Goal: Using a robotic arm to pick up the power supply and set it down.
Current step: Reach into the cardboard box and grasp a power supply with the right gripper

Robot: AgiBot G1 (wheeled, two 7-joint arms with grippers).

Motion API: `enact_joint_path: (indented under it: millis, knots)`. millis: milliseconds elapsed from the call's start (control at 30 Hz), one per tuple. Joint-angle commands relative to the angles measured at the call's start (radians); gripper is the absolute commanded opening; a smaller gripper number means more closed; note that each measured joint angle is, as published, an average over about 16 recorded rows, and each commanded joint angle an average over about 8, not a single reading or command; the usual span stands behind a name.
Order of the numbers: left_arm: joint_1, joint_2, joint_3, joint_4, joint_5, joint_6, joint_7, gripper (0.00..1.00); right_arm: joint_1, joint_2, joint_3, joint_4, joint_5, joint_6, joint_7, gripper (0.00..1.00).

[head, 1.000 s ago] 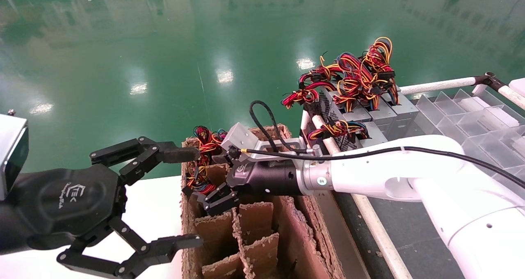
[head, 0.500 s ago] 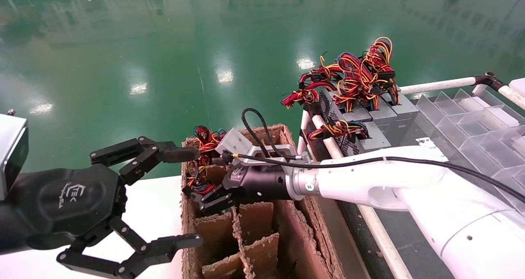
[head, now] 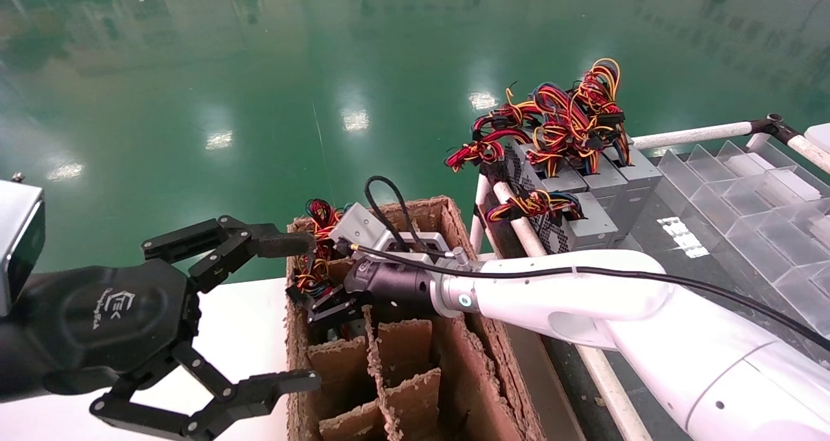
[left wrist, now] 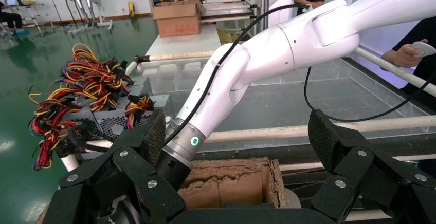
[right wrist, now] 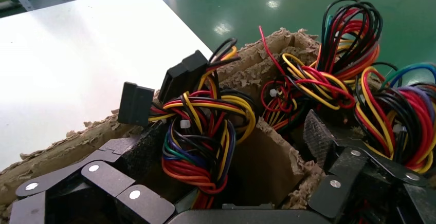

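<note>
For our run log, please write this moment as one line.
right tool: open, down in cardboard box, astride wire bundle | power supply: body hidden | left tool: open, idle beside box

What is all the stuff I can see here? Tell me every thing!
cardboard box: one, brown, with dividers, centre front.
wire bundles in the box: several, red, yellow, black, blue, at its far end.
power supplies: several, grey, with coloured wires, on the rack to the right.
clear trays: a row, see-through, far right.
white table: one, left of the box.
floor: green, shiny.
left pincer: black, open, parked left.
right pincer: black, open, around a wire bundle.
</note>
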Motion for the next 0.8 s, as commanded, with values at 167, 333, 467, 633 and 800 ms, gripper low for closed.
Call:
enact_joint_path:
  millis: [167, 333, 467, 633, 800]
  knots:
    - [0.000, 0.000, 0.000, 0.000, 0.000, 0.000, 0.000, 1.00, 0.013, 0.002, -0.058, 0.017, 0.044, 0.034, -0.010, 0.00]
    - [0.000, 0.000, 0.000, 0.000, 0.000, 0.000, 0.000, 1.00, 0.024, 0.004, -0.088, 0.019, 0.079, 0.035, -0.027, 0.00]
    - [0.000, 0.000, 0.000, 0.000, 0.000, 0.000, 0.000, 1.00, 0.031, 0.005, -0.106, 0.016, 0.108, 0.029, -0.040, 0.00]
    - [0.000, 0.000, 0.000, 0.000, 0.000, 0.000, 0.000, 1.00, 0.037, 0.006, -0.125, 0.004, 0.141, 0.017, -0.054, 0.00]
    - [0.000, 0.000, 0.000, 0.000, 0.000, 0.000, 0.000, 1.00, 0.041, 0.006, -0.141, -0.010, 0.171, 0.009, -0.069, 0.00]
